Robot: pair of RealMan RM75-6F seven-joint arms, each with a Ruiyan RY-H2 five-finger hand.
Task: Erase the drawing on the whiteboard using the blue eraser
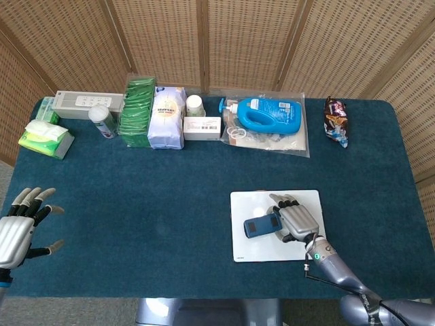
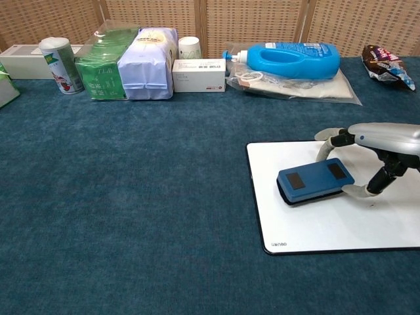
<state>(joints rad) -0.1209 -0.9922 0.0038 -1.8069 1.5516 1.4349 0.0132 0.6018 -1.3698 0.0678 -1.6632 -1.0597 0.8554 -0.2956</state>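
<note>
The right hand (image 1: 296, 221) is covering part of the whiteboard (image 1: 251, 251), and the chest view's edge is cutting off both. The left hand (image 1: 17, 227) is running off the head view's left edge. The box (image 2: 199, 72) print is showing too small to read.
</note>
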